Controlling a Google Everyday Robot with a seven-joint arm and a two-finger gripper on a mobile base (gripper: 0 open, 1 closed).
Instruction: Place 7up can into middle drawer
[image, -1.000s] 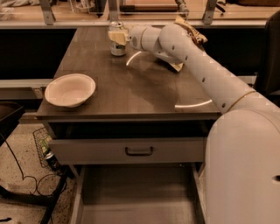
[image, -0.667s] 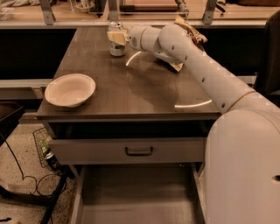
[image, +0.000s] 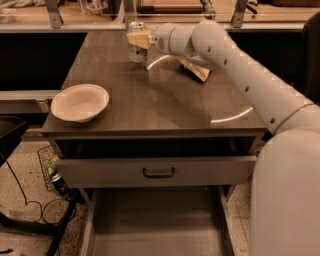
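The 7up can (image: 136, 50) is upright at the far edge of the table (image: 165, 105), left of centre. My gripper (image: 138, 38) reaches it from the right and is closed around its upper half, with one pale finger (image: 141, 38) across the can's front; the can's base is just off the table. The middle drawer (image: 155, 222) is pulled open below the table's front, a wide grey tray with a bare floor.
A white bowl (image: 80, 102) sits at the table's front left. A chip bag (image: 196, 69) lies under my forearm at the back. A drawer front with a black handle (image: 158, 172) sits slightly open above the tray. Cables and a wire basket (image: 50, 170) lie on the floor at left.
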